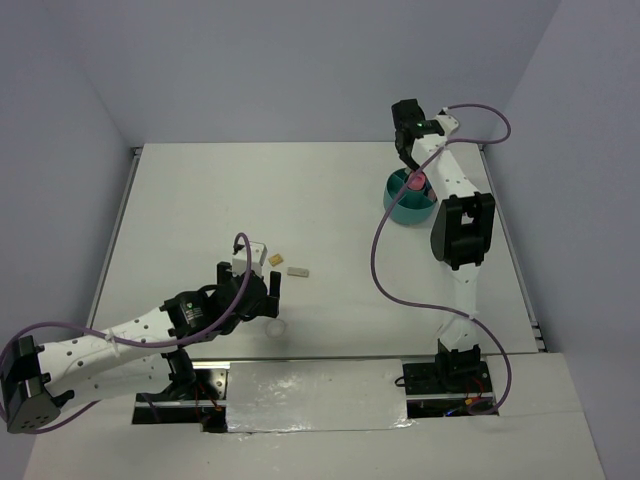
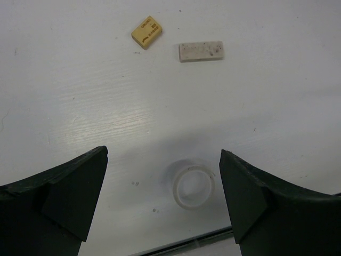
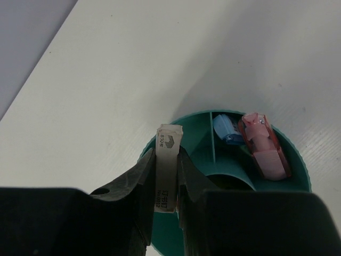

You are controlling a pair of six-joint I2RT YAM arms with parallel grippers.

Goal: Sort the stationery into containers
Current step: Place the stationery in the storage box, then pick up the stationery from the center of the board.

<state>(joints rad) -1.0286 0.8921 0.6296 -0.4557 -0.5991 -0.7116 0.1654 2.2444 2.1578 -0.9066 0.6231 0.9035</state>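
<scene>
One white block [image 3: 169, 136] sits pinched in the right claw [image 3: 166, 160] above the teal organizer [image 3: 194, 130] at upper right, apparently for dropping in; the left claw [image 2: 162, 160] gapes wide over the clear ring [image 2: 193, 185], lower centre.

Right end effector [image 1: 411, 172] above teal organizer [image 1: 404, 210], left end effector [image 1: 268, 297] near tan block [image 1: 274, 259]

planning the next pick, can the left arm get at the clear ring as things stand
Probably yes: the left gripper hangs open right by the clear ring, nothing between them.
</scene>
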